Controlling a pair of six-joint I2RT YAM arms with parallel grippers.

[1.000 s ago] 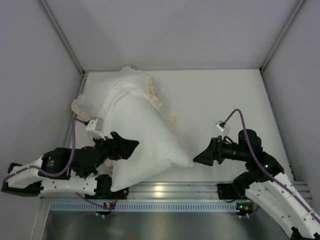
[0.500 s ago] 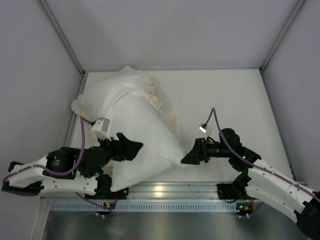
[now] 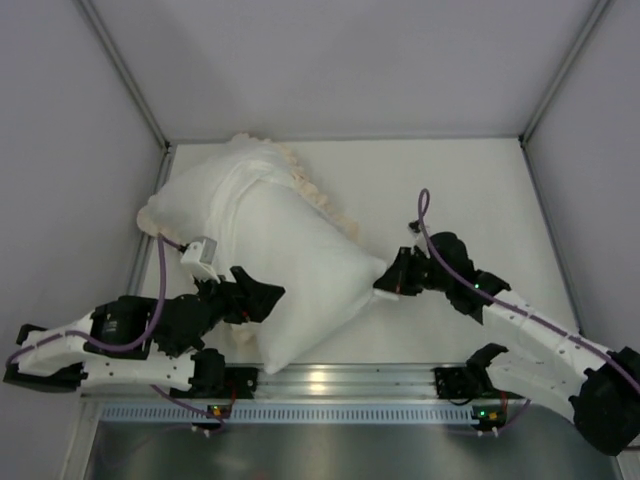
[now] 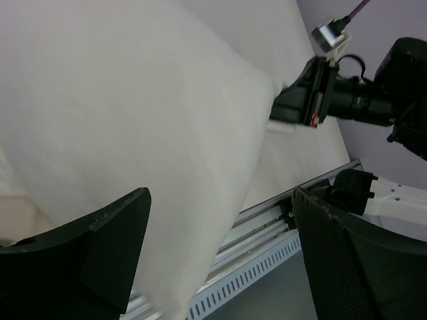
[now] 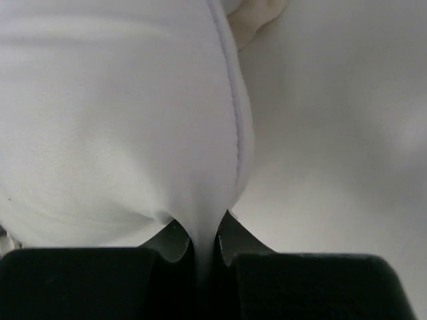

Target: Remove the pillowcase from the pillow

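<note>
**A:** Where does everything sit?

**B:** The pillowcase is bunched at ten o'clock on the table. The pillow sticks out of it toward four o'clock.

**A:** And the grips?

**B:** The right gripper is pinched tight on the pillow's free corner. The left gripper gapes wide at seven o'clock, holding nothing.

**A:** So what's the best move?

**B:** I'd pin the pillowcase with the left, then draw the corner steadily toward three o'clock, low and straight, so the thin pinch doesn't slip.

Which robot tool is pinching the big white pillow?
The right tool, the one shut tight on the pillow at its corner. The left tool has its jaws wide open and grips nothing.
</note>
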